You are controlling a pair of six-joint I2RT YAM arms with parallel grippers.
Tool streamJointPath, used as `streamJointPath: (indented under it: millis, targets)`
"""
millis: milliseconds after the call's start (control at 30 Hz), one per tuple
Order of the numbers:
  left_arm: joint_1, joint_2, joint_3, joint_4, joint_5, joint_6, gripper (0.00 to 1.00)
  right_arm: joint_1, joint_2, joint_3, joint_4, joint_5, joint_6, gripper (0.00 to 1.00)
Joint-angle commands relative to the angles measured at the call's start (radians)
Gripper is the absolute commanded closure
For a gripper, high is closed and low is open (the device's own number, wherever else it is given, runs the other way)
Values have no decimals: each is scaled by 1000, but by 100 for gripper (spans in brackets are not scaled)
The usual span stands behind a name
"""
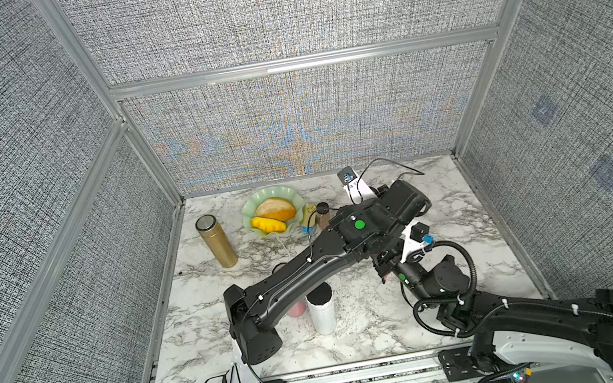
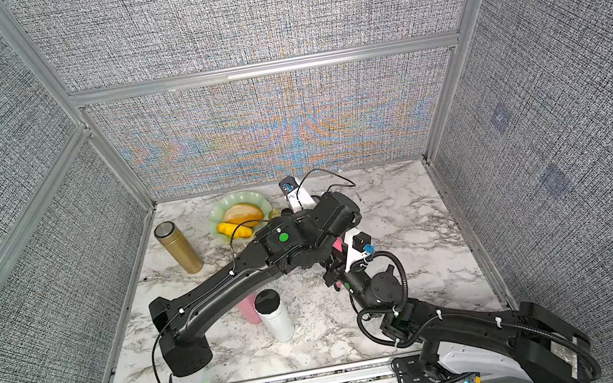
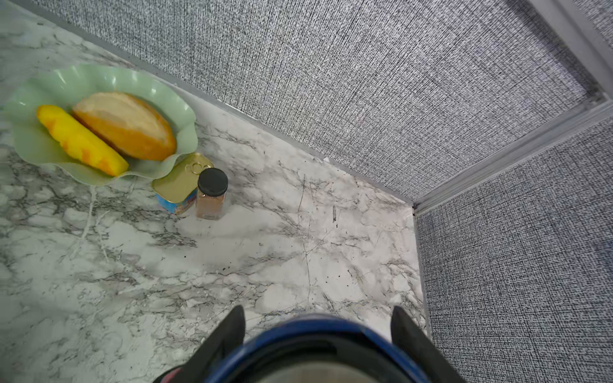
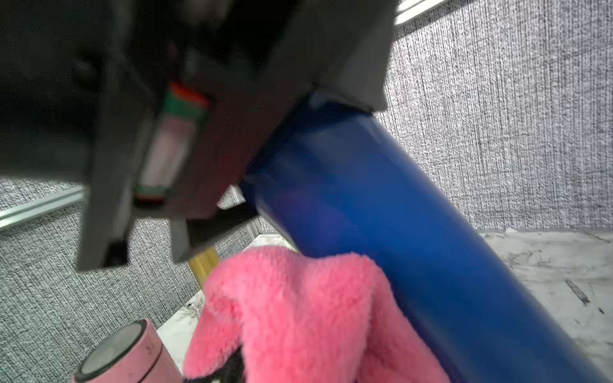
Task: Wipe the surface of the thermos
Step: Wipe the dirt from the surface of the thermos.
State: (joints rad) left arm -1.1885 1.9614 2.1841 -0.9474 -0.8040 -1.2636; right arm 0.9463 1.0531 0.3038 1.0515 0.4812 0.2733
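In both top views the black left arm (image 1: pixel 301 273) stretches from its near-left base to right of centre, its wrist covering its own jaws and their load. The right gripper (image 2: pixel 332 276) meets it there from the near right, and from above I cannot tell how its jaws stand. On the white, grey-veined marble tabletop (image 1: pixel 382 327) a gold cylindrical thermos (image 1: pixel 217 241) stands at the far left. At the far middle is a pale green scalloped plate (image 1: pixel 248 212) with a bread roll (image 1: pixel 276 208) and a yellow fruit piece (image 1: pixel 268 225). Near the middle a white flask with a black lid (image 1: pixel 322 310) stands just beside a pink thermos (image 1: pixel 297 308) half under the arm. Grey woven wall panels (image 1: pixel 290 5) in aluminium frames close the table on three sides. From the left wrist, the left gripper (image 3: pixel 316 311) is clamped on the top of the glossy blue cylindrical thermos (image 3: pixel 315 325) — its dark fingers (image 3: pixel 229 335) stand against either side of the rim. Beyond lie bare marble, a gold-topped tin (image 3: pixel 177 185) just beside a black-capped spice jar (image 3: pixel 210 195), the plate, and the far right corner of the walls. From the right wrist, a pink fluffy cloth (image 4: pixel 298 315) bunches up out of the clenched right gripper and presses against the blue thermos's side, below the blurred left gripper — the pink thermos's top shows close by, marble behind.
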Motion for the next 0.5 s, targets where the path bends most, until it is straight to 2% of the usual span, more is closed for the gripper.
streamJointPath:
  millis: [0, 100, 333, 400, 467]
  targets:
    - [1, -21, -10, -63, 17, -74, 100, -3, 88, -65, 249, 149, -33, 100]
    - [4, -23, -10, -85, 27, -110, 100, 1, 133, -120, 414, 143, -50, 100]
    - [4, -47, -34, -79, 43, -145, 100, 33, 82, 65, 246, 51, -38, 100]
    - [4, -53, -44, -77, 43, -157, 100, 35, 126, 86, 266, 57, -37, 100]
    - [4, -55, -42, -80, 44, -160, 100, 34, 196, 72, 342, 114, -45, 100]
